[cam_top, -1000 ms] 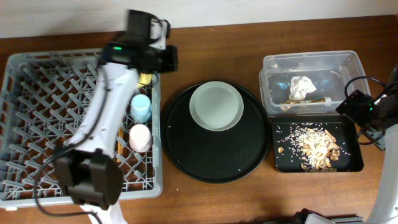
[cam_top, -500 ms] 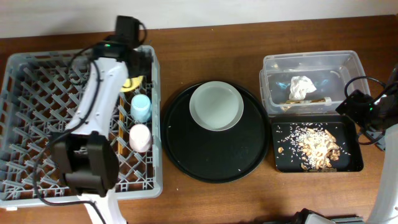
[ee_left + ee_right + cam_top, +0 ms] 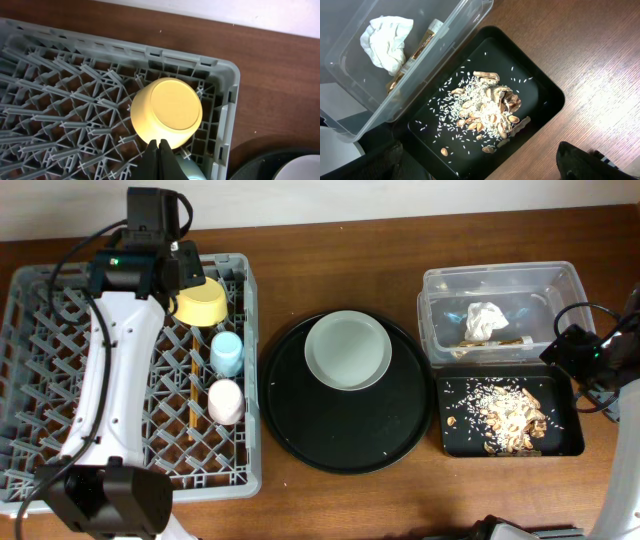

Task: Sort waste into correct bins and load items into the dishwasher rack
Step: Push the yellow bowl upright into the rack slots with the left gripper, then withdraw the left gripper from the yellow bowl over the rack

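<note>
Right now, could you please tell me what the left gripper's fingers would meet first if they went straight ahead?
Most likely the overturned yellow bowl, lying in the corner of the dishwasher rack just beyond the shut left gripper; the gap between them is unclear.

- Brown wooden desk.
- Left: grey dishwasher rack.
- Middle: round black tray.
- Right: clear tub just beside black rectangular tray.
</note>
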Tool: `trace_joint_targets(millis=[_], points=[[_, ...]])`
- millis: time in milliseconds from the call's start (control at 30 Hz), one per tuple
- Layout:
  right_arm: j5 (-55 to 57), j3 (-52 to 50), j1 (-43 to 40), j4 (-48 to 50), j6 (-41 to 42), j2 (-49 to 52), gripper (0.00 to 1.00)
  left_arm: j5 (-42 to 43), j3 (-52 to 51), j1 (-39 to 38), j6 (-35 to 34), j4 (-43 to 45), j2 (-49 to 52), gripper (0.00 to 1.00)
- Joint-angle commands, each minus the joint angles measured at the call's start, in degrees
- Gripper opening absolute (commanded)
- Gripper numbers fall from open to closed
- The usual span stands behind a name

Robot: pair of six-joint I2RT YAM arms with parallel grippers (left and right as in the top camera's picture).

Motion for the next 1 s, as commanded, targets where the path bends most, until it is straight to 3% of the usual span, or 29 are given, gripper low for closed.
trace_joint_targets(millis=[0, 233, 433, 700, 833, 933, 967], points=[[0.7, 0.7, -0.3, 0.0, 0.0, 0.0, 0.99, -0.4, -0.1, 0.3, -0.6, 0.3, 2.3, 0.0], [0.7, 0.7, -0.3, 0.0, 0.0, 0.0, 0.99, 2.6, -0.1, 0.4, -0.6, 3.8, 9.9, 0.01], [0.7, 0.7, -0.3, 0.0, 0.0, 0.0, 0.99, 2.6, -0.1, 0.6, -0.5, -0.4, 15.0, 0.01], [0.7, 0.7, -0.3, 0.0, 0.0, 0.0, 0.99, 3.3, 0.0, 0.3, -0.5, -5.4, 13.8, 0.0], [0.7, 0.7, -0.3, 0.0, 0.0, 0.0, 0.99, 6.0, 1.2, -0.3, -0.6, -3.2, 10.6, 0.0], [0.7, 0.7, -0.3, 0.0, 0.0, 0.0, 0.99, 15.0, 1.2, -1.6, -0.5, -0.7, 8.9, 0.01], [0.7, 0.7, -0.3, 0.0, 0.0, 0.0, 0.99, 16.8, 1.2, -2.3, -0.5, -0.7, 9.0, 0.08]])
